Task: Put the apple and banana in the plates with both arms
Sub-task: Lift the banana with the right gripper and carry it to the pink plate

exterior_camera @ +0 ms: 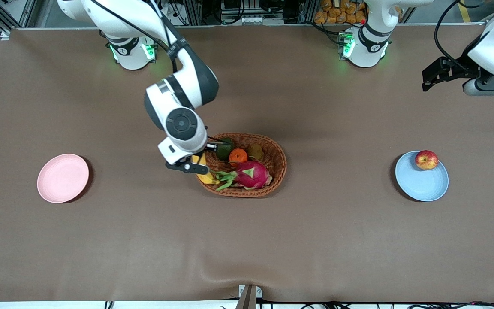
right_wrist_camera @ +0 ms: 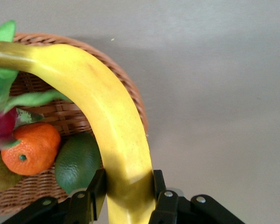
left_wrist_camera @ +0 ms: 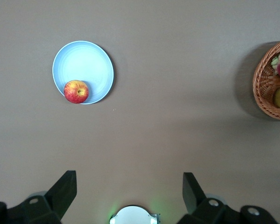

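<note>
The apple (exterior_camera: 426,159) sits on the light blue plate (exterior_camera: 420,184), at its rim toward the robots; both show in the left wrist view, apple (left_wrist_camera: 76,91) on plate (left_wrist_camera: 86,63). The pale pink plate (exterior_camera: 62,177) lies bare toward the right arm's end. My right gripper (exterior_camera: 196,163) is shut on the yellow banana (right_wrist_camera: 100,109) at the rim of the wicker basket (exterior_camera: 272,165); the banana (exterior_camera: 204,173) is mostly hidden under the hand in the front view. My left gripper (left_wrist_camera: 129,191) is open and empty, high over the table's left-arm end.
The basket holds a magenta dragon fruit (exterior_camera: 250,174), an orange (exterior_camera: 238,156), a green fruit (exterior_camera: 224,149) and a brownish fruit (exterior_camera: 256,151). The orange (right_wrist_camera: 31,147) and green fruit (right_wrist_camera: 77,161) lie beside the banana in the right wrist view.
</note>
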Robot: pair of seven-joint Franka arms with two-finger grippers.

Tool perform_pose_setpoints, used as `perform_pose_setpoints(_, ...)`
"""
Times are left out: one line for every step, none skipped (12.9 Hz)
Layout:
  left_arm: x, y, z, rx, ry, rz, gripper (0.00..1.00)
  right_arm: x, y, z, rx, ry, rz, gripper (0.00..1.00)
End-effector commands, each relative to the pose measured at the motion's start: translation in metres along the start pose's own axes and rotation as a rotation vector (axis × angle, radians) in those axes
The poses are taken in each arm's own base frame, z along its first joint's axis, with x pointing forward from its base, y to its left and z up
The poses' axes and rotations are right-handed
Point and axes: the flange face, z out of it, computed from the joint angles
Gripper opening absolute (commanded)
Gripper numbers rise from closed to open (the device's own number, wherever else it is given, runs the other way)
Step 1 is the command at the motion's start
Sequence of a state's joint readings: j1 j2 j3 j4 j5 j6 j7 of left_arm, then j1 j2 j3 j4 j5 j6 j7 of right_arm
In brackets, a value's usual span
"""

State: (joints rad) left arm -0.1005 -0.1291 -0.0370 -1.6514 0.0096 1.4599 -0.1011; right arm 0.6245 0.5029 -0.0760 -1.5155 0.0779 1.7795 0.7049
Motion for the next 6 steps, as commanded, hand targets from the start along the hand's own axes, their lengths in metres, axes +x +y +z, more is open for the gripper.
perform_pose_setpoints(-0.011, -0.010, -0.005, -0.006, 0.030, -0.010, 1.00, 0.000, 0.039, -0.043, 0.017, -0.010, 0.037, 0.00)
perform_pose_setpoints(-0.008, -0.010, -0.004, -0.003, 0.028, -0.013, 1.00, 0.005, 0.060, -0.057, 0.025, -0.016, 0.024, 0.00)
perform_pose_setpoints(-0.006, -0.010, -0.007, -0.002, 0.035, -0.014, 1.00, 0.010, 0.085, -0.075, 0.041, -0.012, 0.006, 0.00)
perform_pose_setpoints(-0.006, -0.010, -0.007, -0.001, 0.035, -0.014, 1.00, 0.019, 0.116, -0.090, 0.059, -0.011, 0.018, 0.00)
perform_pose_setpoints(-0.005, -0.010, -0.006, -0.001, 0.033, -0.012, 1.00, 0.026, 0.144, -0.102, 0.074, -0.006, 0.013, 0.00)
perform_pose_setpoints(-0.003, -0.011, -0.005, -0.001, 0.030, -0.015, 1.00, 0.034, 0.174, -0.109, 0.089, -0.001, -0.001, 0.00)
